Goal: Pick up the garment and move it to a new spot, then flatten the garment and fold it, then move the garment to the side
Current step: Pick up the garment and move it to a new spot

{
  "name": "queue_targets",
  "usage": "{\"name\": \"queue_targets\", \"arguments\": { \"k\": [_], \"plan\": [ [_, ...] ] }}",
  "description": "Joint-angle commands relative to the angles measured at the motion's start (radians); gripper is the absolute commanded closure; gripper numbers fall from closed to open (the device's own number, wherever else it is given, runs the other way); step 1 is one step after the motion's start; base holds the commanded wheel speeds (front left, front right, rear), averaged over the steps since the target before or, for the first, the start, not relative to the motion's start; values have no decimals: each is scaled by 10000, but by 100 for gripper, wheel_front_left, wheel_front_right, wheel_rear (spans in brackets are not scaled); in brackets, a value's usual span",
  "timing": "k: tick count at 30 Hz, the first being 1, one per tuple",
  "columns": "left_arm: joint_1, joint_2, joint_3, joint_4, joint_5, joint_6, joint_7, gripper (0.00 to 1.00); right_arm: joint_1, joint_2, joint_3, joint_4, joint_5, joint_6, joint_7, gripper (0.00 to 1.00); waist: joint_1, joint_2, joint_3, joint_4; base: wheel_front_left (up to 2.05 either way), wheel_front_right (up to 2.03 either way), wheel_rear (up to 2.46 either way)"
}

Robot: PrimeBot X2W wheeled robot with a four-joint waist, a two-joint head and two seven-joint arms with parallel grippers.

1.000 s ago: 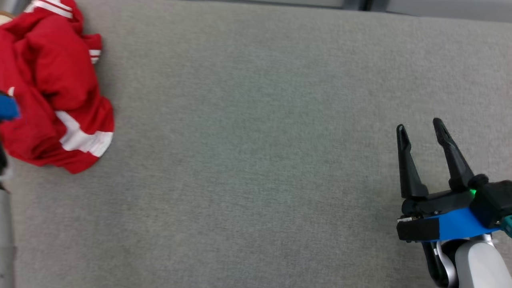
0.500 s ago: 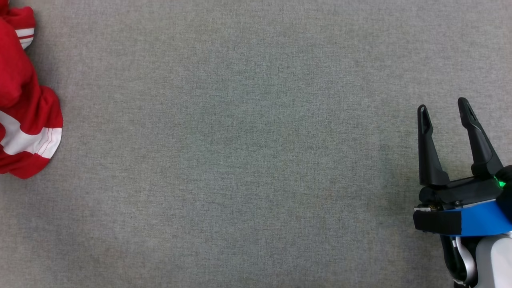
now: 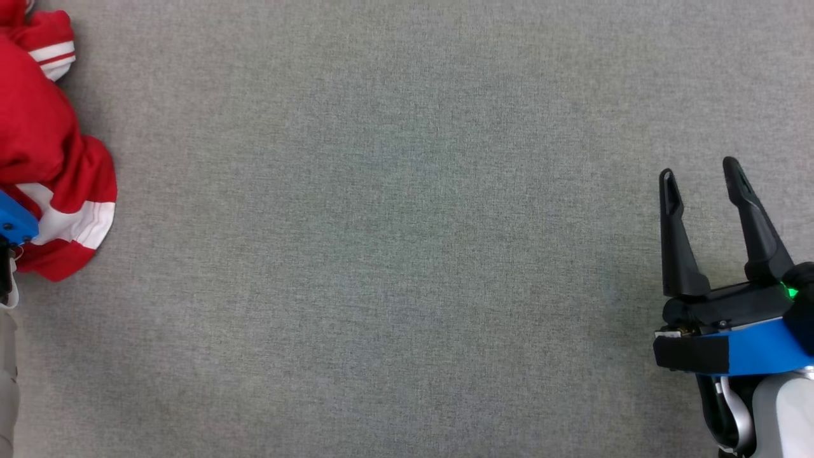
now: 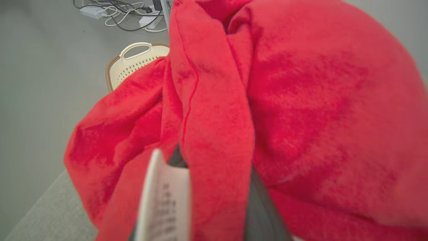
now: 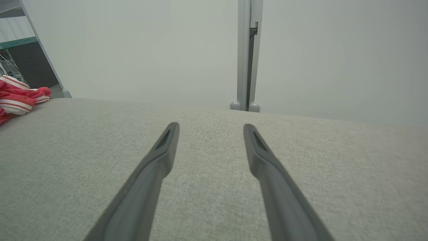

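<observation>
Crumpled red garment point(image 3: 44, 146) with white stripes sat at nine o'clock, its move seemingly barely begun.
It lay bunched on the grey fabric table point(image 3: 394, 242), partly cut off; flattening, folding and setting aside looked yet to do. The right gripper point(image 3: 698, 170), at four o'clock, stood wide open and empty. Red cloth buried the left gripper's point(image 3: 11, 221) fingers, so its grip could not be told.

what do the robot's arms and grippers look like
Right gripper: two long black tapered fingers, each with a slot near the tip, on a black base with a green light, a blue housing behind it and a pale forearm. Left arm: blue and pale too, with dark grey fingers among the red garment.
</observation>
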Motion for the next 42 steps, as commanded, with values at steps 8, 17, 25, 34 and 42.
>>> {"name": "queue_targets", "arguments": {
  "k": [8,17,25,34,42],
  "plan": [
    [-708,470,-430,-355,351,-234,-1487,100,36,109,322,622,226,1,-348,0,0,0,-916,-80,0,0,0],
    [-1272,763,-946,-2915,1108,-377,-1850,100,200,283,585,1493,471,1,-743,0,0,0,-2121,-398,0,0,0],
    [-1479,336,-1459,-6125,1646,-379,-1853,100,390,339,757,2262,841,1,-1065,0,0,0,-2986,-1049,0,0,0],
    [-2122,-254,-2488,-8576,1499,-428,-1044,100,305,339,1145,2875,1647,1,-1279,0,0,0,-3309,-2376,0,0,0],
    [-2273,-972,-3591,-9916,1269,-451,-236,100,22,341,1362,2873,2210,1,-1294,0,0,0,-3076,-3561,0,0,0]
  ]
}}
